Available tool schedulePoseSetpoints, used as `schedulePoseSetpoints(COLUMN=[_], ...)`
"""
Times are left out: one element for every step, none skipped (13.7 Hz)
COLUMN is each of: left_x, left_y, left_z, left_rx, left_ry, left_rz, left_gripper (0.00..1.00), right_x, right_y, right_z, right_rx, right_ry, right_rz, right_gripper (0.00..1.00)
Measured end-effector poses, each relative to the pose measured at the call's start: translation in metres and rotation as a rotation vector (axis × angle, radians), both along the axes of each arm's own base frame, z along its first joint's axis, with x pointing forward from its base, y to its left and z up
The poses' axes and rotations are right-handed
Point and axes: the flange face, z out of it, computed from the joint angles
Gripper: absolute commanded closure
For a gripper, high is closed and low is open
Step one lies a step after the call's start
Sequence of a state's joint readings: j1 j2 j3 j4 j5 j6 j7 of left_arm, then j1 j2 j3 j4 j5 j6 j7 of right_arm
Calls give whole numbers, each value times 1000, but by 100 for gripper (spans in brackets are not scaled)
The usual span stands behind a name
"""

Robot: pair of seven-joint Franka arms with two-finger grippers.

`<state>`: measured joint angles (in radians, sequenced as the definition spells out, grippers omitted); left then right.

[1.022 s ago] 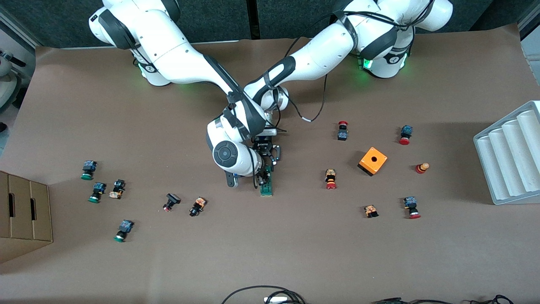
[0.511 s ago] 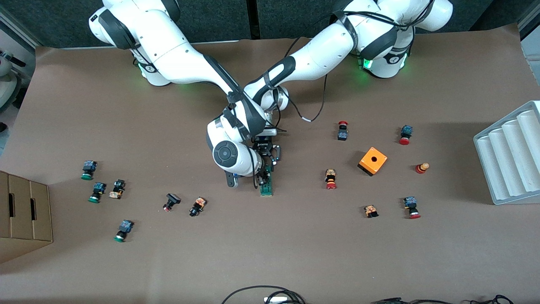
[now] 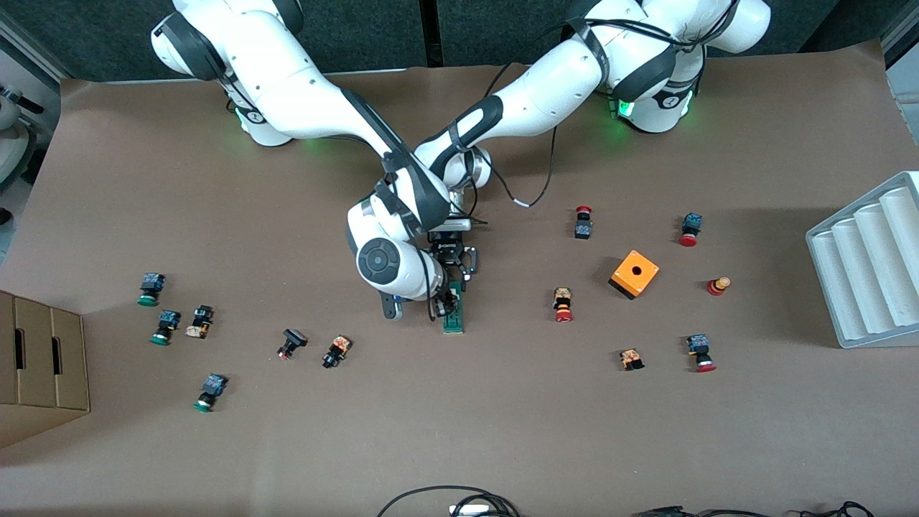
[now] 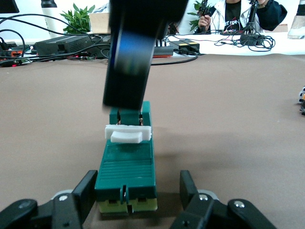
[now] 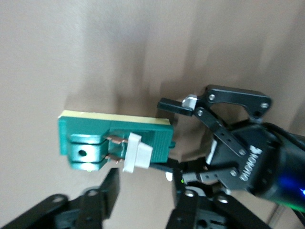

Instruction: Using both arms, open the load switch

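Note:
The dark-green load switch [image 3: 453,318] lies on the brown table near the middle. Its white end piece [image 4: 127,134] stands pulled out on two copper pins [image 5: 114,149]. My left gripper [image 3: 456,289] reaches down from the left arm and is open around the switch's [image 4: 126,167] end farther from the front camera, a finger [image 4: 86,188] on each side. My right gripper [image 5: 145,188] hovers open just over the white piece [image 5: 137,152], nothing between its fingers. In the left wrist view it shows as a dark blurred shape [image 4: 128,52] above the switch.
An orange cube [image 3: 634,273] and red-capped push buttons [image 3: 563,304] lie toward the left arm's end. Green-capped buttons [image 3: 165,327] lie toward the right arm's end, by a cardboard box [image 3: 39,366]. A white ribbed rack [image 3: 872,258] stands at the table edge. Cables [image 3: 452,502] lie at the front.
My right gripper has opened, and its wrist has drawn slightly away from the switch. The left gripper and the switch have stayed still.

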<state>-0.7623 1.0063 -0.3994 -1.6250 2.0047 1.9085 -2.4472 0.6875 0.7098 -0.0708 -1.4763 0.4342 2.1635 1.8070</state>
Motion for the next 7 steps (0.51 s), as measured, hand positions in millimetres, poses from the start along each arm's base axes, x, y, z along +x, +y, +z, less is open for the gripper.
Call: schedulePoseSetpoints(left_x=[0, 0, 0, 0, 1, 1, 1], left_y=[0, 0, 0, 0, -1, -1, -1], left_z=[0, 0, 0, 1, 1, 1, 2], left_rx=[0, 0, -1, -1, -2, -3, -4], left_ry=[0, 0, -1, -1, -1, -2, -2], left_rz=[0, 0, 0, 0, 1, 1, 1], left_gripper=[23, 23, 23, 23, 23, 22, 22], right_x=[6, 11, 14, 17, 20, 23, 26], right_y=[-5, -11, -17, -24, -34, -47, -64], right_z=[21, 44, 66, 86, 105, 124, 141], right_rx=[-2, -1, 2, 6, 10, 16, 23], right_ry=[-19, -50, -82, -108, -131, -141, -140], right_rz=[15, 37, 70, 115, 166, 219, 276], right_gripper=[0, 0, 0, 0, 0, 0, 0])
